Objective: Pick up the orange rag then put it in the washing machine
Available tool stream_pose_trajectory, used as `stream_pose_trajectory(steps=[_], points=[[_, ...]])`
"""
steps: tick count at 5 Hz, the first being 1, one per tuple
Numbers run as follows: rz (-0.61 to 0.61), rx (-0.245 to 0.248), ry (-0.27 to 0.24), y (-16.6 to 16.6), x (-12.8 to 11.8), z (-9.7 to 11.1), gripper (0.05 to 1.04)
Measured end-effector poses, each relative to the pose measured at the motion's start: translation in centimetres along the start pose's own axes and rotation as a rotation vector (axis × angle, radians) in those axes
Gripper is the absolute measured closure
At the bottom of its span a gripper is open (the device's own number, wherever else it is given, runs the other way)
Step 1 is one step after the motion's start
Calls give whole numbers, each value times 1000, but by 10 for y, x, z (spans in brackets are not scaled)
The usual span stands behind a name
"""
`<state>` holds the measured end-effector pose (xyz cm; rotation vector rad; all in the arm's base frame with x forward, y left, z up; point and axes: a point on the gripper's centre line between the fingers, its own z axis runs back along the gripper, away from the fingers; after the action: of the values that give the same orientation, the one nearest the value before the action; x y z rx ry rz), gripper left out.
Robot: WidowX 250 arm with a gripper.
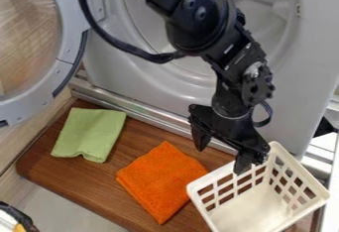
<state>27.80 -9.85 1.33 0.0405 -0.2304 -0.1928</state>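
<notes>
My gripper (221,161) hangs at centre right with its two fingers spread apart and nothing between them. It is above and to the right of the orange rag (161,180), which lies folded on the brown wooden board. One finger is over the board, and the other is by the back left corner of the white basket. Behind the arm stands the grey washing machine (149,81), its round opening partly hidden by the arm.
The round door (57,81) of the machine stands open at the upper left. A folded green cloth (90,133) lies on the wooden board (61,174) left of the rag. The white slotted basket (246,216) is at the lower right, beside the rag.
</notes>
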Motion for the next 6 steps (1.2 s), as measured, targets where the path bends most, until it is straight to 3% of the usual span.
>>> stream_pose_trajectory(steps=[1, 3, 4, 5, 6], points=[[-2, 5, 29, 1, -7, -6, 83], [164, 43, 33, 53, -32, 8, 83], [232, 52, 82, 74, -47, -3, 83], [221, 8, 215, 75, -60, -48, 83], [202, -12, 258, 72, -65, -76, 83]])
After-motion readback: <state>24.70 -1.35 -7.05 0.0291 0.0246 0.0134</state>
